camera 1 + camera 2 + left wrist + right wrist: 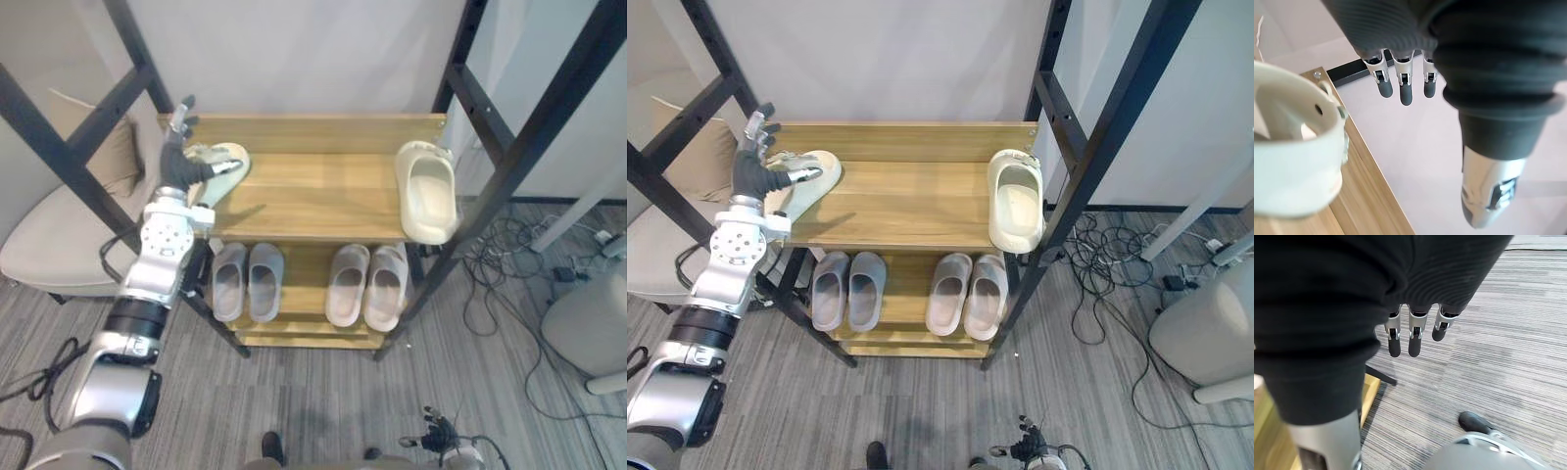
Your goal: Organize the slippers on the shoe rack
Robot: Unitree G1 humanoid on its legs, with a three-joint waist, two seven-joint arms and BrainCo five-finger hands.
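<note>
At the upper left, the left hand (179, 162) is open, fingers straight, close to 1 cream slipper (811, 194) that lies askew at the left end of the shoe rack (313, 196) top shelf. The thumb does not grip it. Lower centre, on the bottom shelf, the grey pair (265, 279) and the beige pair (348, 284) each sit side by side, so 2 pairs look done. At the right edge of the top shelf the other cream slipper (428, 196) lies well apart from its mate. Bringing those 2 together seems the remaining work. The right hand (1410, 338) hangs open over the floor.
</note>
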